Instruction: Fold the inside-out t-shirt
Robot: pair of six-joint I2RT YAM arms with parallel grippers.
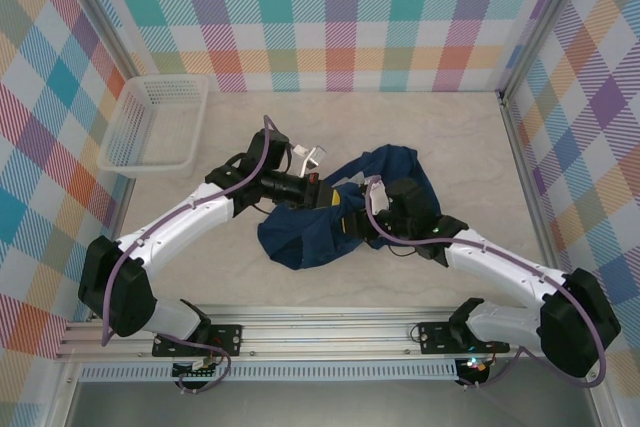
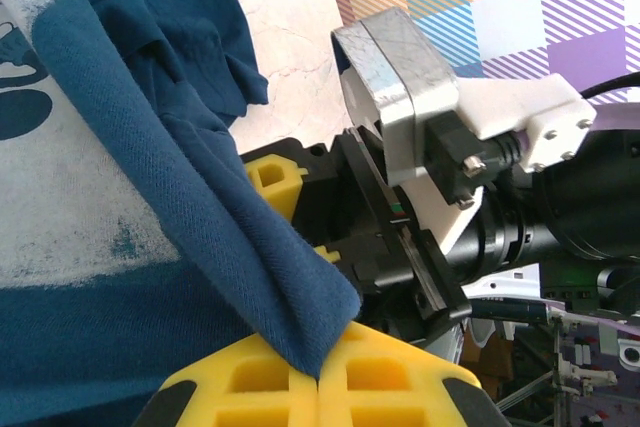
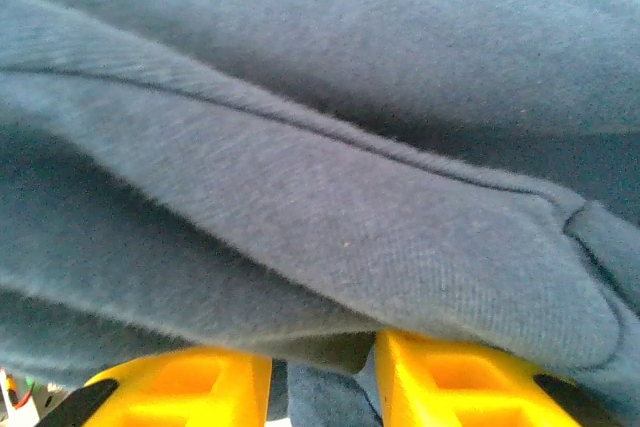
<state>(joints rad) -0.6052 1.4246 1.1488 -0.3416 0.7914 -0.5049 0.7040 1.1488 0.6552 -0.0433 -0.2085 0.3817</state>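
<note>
Biggest worry here: a slip. Left gripper [image 2: 320, 375] pressed shut on a thin fold of the inside-out t-shirt [image 1: 300, 242], caught only at the very fingertips. One tug from the other side and probably gone.

Crowded, too. Right gripper [image 3: 322, 387] just beside the left one at mid-frame in the top view, wrists nearly nose to nose. Real chance of a knock, or of pulling on the same bunch from both ends and twisting it tighter instead of spreading it. Crumpled as it lies, likely to give a lopsided fold if creased now.

As for that right gripper: yellow fingers a little apart along the bottom of the right wrist view, cloth draped over them and hanging in the gap. Gripping or merely sitting under it? Cannot tell.

Now the poses. Left arm stretched from lower left of the top view up and right to centre, wrist turned toward its partner. Right arm coming in from lower right, bent back toward centre, wrist above a loop of navy cloth.

Shirt heaped at the middle of the table [image 1: 450, 127], one lobe toward the bottom, a loop arcing to the upper right. White mesh basket [image 1: 165, 80] at upper left, well apart.
</note>
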